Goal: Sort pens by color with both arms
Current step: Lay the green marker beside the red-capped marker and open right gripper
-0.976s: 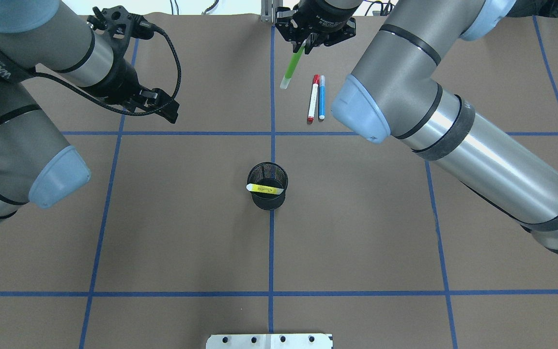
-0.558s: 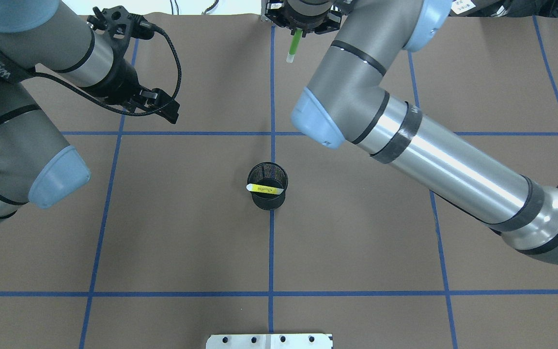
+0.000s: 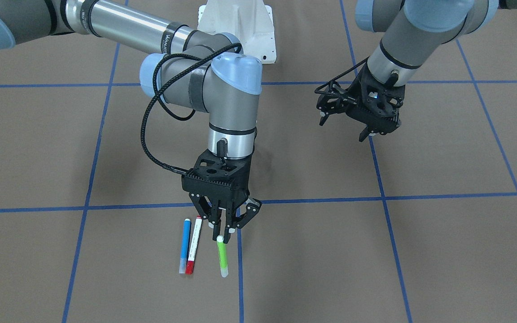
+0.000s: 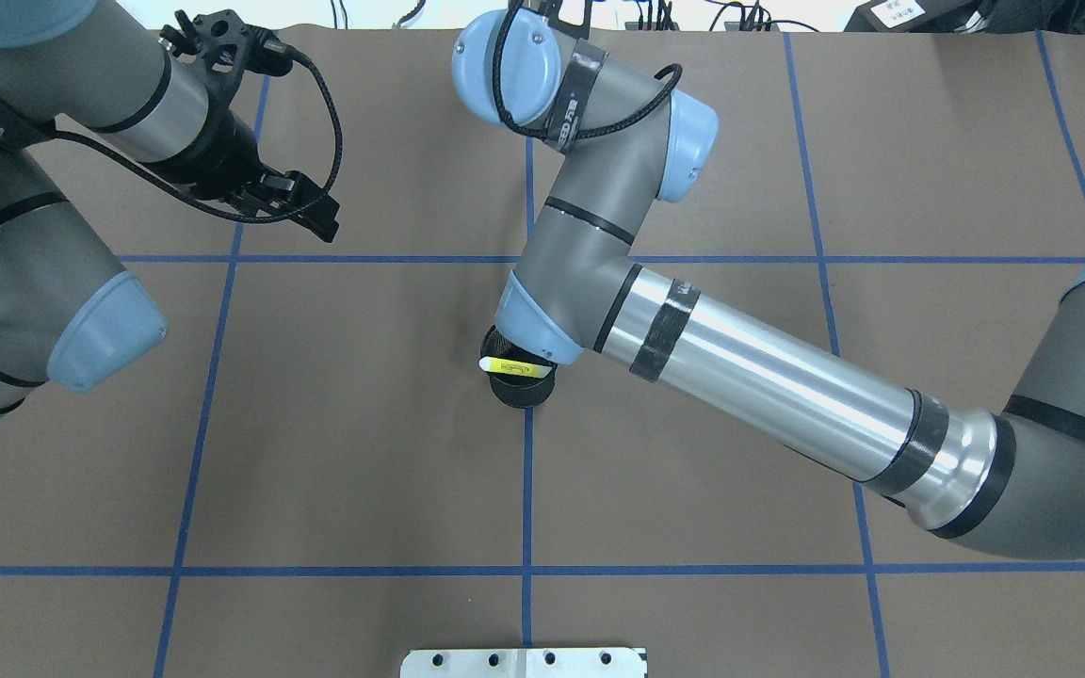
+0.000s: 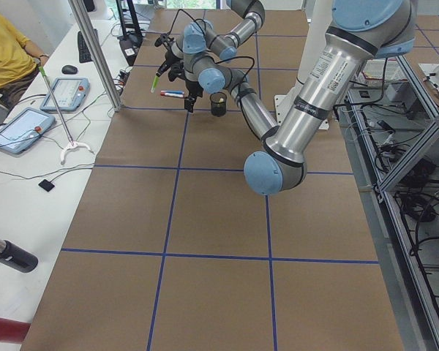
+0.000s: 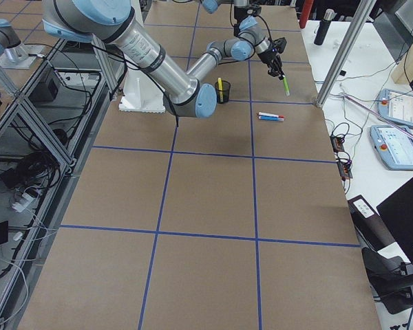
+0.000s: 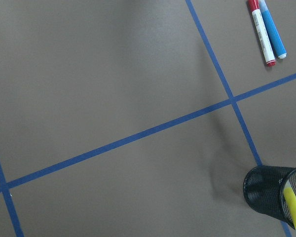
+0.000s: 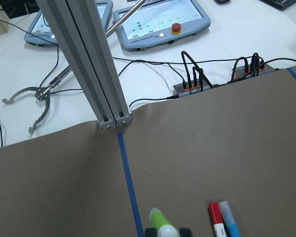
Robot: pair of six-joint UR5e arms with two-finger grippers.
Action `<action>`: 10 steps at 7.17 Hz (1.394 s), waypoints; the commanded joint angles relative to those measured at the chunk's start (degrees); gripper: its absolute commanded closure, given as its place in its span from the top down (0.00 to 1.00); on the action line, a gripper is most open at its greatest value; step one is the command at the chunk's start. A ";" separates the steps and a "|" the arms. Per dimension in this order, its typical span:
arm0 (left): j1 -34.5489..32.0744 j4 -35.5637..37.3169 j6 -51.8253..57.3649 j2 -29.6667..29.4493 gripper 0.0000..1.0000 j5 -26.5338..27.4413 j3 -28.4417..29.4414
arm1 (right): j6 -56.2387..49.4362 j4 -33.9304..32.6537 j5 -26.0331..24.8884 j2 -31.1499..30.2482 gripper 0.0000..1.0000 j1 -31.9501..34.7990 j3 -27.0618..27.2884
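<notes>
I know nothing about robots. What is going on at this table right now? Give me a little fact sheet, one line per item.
right pincer: shut on the green pen, gripping its upper end
green pen: hanging down from that pincer, off the table
left pincer: holding nothing, away from the pens
blue pen: lying flat on the table
red-capped pen: lying flat, side by side with the blue pen
yellow pen: leaning inside the black mesh cup

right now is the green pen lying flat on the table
No, the right tool grips the green pen by one end, and the pen hangs down from it.
</notes>
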 commanded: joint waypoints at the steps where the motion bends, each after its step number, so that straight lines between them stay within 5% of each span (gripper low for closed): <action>1: -0.22 -0.07 0.60 0.68 0.99 -0.36 0.15 | 7.02 0.70 -9.97 0.02 0.16 -3.80 -3.55; 3: -0.14 -0.07 0.60 0.68 0.99 -0.36 0.15 | 9.16 0.70 -16.58 0.02 0.31 -5.83 -7.67; 6: -0.14 -0.07 0.51 0.68 0.99 -0.44 0.07 | 9.08 0.70 -16.43 -0.07 0.86 -6.46 -7.78; 7: -0.14 -0.07 0.25 0.68 0.99 -0.36 -0.02 | 8.73 0.78 -14.16 0.02 0.98 -5.93 -7.69; 10: 0.39 0.11 -5.77 0.50 0.99 -0.36 -0.11 | 1.21 0.96 7.92 -0.07 0.99 1.51 -4.71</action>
